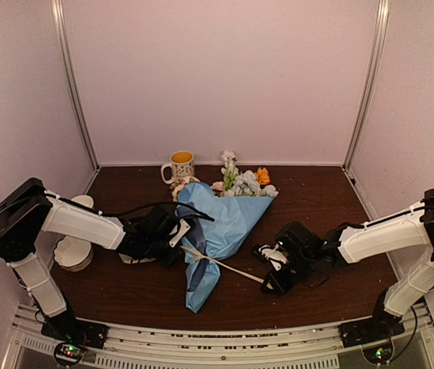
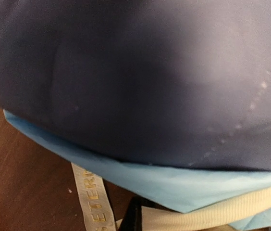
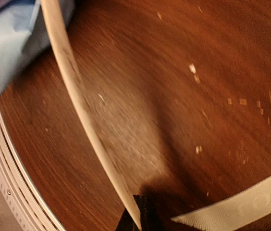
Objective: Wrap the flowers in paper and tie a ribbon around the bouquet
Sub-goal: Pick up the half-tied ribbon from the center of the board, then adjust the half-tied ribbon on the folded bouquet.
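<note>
Presently both arms reach inward and low over the table (image 1: 321, 196), forearms sloping down from raised elbows at the left and right edges, wrists turned toward the centre.

Left gripper (image 1: 177, 247) sits against the left flank of the bouquet (image 1: 221, 223), just beside its narrow waist. The left wrist view is almost filled by the navy side of the paper (image 2: 150, 72), with a light blue edge below it. The jaws are clenched, and the ribbon (image 1: 228, 267) runs away from the dark fingertip (image 2: 133, 217) at the bottom of that view, so it appears gripped there. A second lettered strand lies on the wood alongside.

Right gripper (image 1: 267, 278) is low on the table to the right of the bouquet and apart from it. Its jaws are clamped on the ribbon, which runs taut and straight from the fingertips (image 3: 138, 216) to the bouquet's waist. A loose end lies flat near the gripper.

The bouquet lies flat at the table's centre — pointed tail toward the near edge, flowers (image 1: 244, 183) fanning out toward the back wall.

Surroundings: a patterned mug (image 1: 180, 166) stands upright just beside the blooms on the far left, and a white scalloped bowl (image 1: 75, 250) sits at the left edge behind the left forearm. Nothing lies between the grippers except the bouquet and the ribbon.
</note>
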`<control>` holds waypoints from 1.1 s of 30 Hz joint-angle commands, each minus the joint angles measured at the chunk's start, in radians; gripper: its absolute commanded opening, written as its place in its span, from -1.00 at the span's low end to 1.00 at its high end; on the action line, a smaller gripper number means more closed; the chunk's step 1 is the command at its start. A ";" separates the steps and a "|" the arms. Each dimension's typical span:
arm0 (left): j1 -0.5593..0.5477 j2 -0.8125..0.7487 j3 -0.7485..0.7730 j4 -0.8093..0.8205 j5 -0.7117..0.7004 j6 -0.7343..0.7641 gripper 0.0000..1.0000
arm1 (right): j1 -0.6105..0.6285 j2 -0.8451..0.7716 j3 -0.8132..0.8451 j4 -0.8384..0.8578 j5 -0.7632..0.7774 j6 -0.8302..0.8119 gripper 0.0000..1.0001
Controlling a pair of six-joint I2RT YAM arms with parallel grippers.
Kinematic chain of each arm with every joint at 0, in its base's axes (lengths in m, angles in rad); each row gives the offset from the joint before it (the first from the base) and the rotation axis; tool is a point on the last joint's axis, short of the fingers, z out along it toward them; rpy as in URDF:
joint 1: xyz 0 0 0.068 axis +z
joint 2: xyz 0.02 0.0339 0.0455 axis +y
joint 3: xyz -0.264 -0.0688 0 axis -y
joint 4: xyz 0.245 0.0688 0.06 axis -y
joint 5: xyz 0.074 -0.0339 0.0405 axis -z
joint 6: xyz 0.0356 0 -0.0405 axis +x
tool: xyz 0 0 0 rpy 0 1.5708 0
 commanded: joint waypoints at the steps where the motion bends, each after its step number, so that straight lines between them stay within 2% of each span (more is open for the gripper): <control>1: 0.067 -0.027 -0.022 -0.057 -0.157 -0.099 -1.00 | -0.004 -0.050 -0.135 0.042 0.017 0.148 -1.00; 10: 0.070 -0.052 -0.043 -0.034 -0.156 -0.090 -1.00 | -0.041 -0.138 -0.212 0.070 0.039 0.209 -1.00; 14: 0.070 -0.047 -0.052 -0.022 -0.147 -0.091 -1.00 | -0.081 -0.267 -0.270 0.103 0.004 0.238 -1.00; 18: 0.069 -0.049 -0.053 -0.014 -0.097 -0.080 -1.00 | -0.048 -0.377 -0.231 0.067 0.005 0.192 -1.00; 24: 0.068 -0.074 -0.057 0.004 -0.055 -0.066 -1.00 | 0.036 -0.354 -0.167 0.094 0.027 0.126 -1.00; 28: 0.069 -0.082 -0.070 0.006 -0.068 -0.088 -1.00 | 0.049 -0.352 -0.129 0.040 0.118 0.122 -1.00; 30: 0.074 -0.082 -0.072 -0.007 -0.075 -0.111 -1.00 | 0.013 -0.365 -0.139 0.025 0.149 0.175 -1.00; 33: 0.074 -0.091 -0.083 0.001 -0.046 -0.110 -1.00 | -0.083 -0.400 -0.209 0.060 0.116 0.239 -1.00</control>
